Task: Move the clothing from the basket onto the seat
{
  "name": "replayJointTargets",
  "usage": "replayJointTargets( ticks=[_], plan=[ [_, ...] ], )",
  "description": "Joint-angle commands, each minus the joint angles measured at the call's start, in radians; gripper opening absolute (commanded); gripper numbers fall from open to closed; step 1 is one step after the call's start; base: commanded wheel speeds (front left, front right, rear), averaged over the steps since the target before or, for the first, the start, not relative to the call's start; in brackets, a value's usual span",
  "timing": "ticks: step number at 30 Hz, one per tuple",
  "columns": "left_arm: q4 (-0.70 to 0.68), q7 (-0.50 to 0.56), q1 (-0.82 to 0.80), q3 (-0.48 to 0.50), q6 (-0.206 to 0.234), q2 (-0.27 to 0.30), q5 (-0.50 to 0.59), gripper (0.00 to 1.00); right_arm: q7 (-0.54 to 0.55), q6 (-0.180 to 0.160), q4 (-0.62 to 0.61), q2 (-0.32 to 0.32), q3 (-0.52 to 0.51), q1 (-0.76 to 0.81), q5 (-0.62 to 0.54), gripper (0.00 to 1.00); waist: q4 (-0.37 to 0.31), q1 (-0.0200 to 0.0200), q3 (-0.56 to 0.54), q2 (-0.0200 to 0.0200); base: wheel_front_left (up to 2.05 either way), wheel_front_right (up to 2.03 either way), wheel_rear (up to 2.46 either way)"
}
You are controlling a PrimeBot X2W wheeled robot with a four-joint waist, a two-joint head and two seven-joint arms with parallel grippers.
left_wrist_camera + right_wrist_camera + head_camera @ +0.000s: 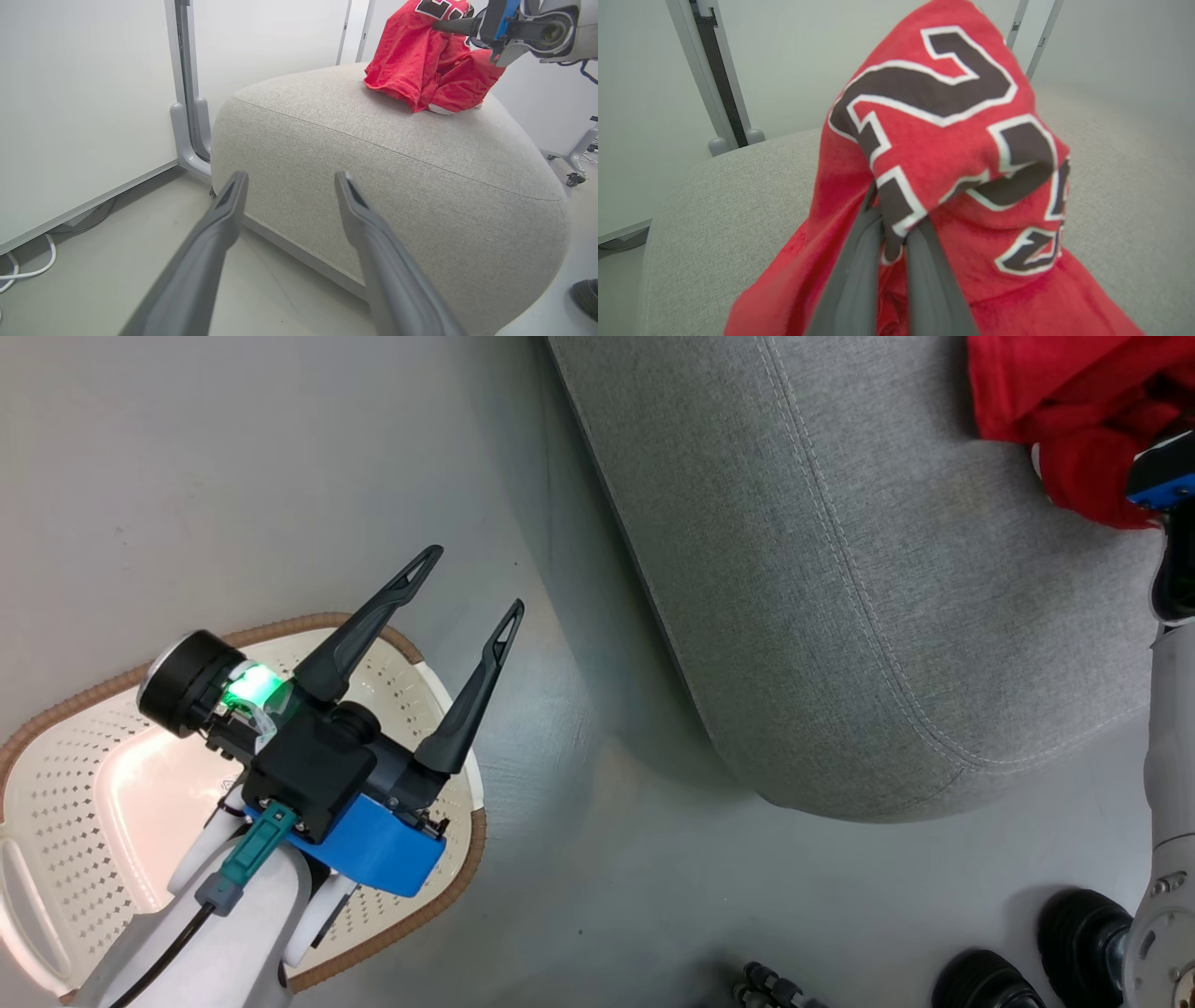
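The clothing (420, 60), red jersey fabric with black numerals outlined in white, lies bunched on top of the grey seat (373, 154). My right gripper (892, 228) is shut on a fold of the clothing (938, 140), which drapes over its fingertips and hangs down to the seat (738, 196). In the head view the clothing (1055, 392) is at the top right of the seat (840, 616). My left gripper (471, 583) stands open and holds nothing, above the cream basket (65, 775) at the lower left. The left gripper (290, 176) points at the seat's side.
White wall panels on grey posts (184, 93) stand behind the seat. A white cable (28, 270) lies on the floor by the wall. My base's black wheels (1074, 933) sit near the seat's front corner. A castered stand (579, 154) is at the far right.
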Motion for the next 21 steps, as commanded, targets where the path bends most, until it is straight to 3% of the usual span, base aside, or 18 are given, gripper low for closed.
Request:
replayJointTargets(
  ticks=[1,7,9,10,11,12,21],
  plan=[
    [-0.005,0.000,0.009,0.003,0.004,0.006,-0.002,1.00,-0.008,0.000,0.013,-0.002,-0.005,-0.009,-0.008,0.00,0.000,-0.0001,-0.005,0.0000,0.00,0.00,0.00],
    [-0.003,-0.010,0.012,-0.006,0.012,-0.002,-0.011,1.00,-0.019,0.001,0.052,-0.013,0.003,0.002,-0.051,0.00,0.002,-0.0001,-0.032,0.0000,0.00,0.00,0.00],
    [0.005,-0.014,0.011,-0.009,0.012,-0.006,-0.012,1.00,-0.020,0.001,0.055,-0.014,0.007,0.008,-0.058,0.43,0.003,-0.0001,-0.040,0.0000,0.00,0.00,0.00],
    [0.005,-0.014,0.011,-0.009,0.012,-0.006,-0.012,1.00,-0.020,0.001,0.055,-0.014,0.007,0.008,-0.058,0.43,0.003,-0.0001,-0.040,0.0000,0.00,0.00,0.00],
    [0.009,-0.018,0.011,-0.011,0.012,-0.008,-0.016,1.00,-0.021,0.001,0.056,-0.015,0.009,0.012,-0.064,0.94,0.004,-0.0001,-0.044,0.0000,0.00,0.00,0.00],
    [0.015,-0.021,0.011,-0.012,0.012,-0.011,-0.018,1.00,-0.020,0.001,0.060,-0.014,0.010,0.017,-0.065,1.00,0.005,-0.0001,-0.049,0.0000,0.00,0.00,0.00],
    [0.090,-0.063,0.023,-0.022,0.014,-0.045,-0.040,1.00,-0.021,0.001,0.081,-0.030,0.050,0.065,-0.108,1.00,0.022,-0.0001,-0.124,0.0000,0.00,0.00,0.00]
  ],
)
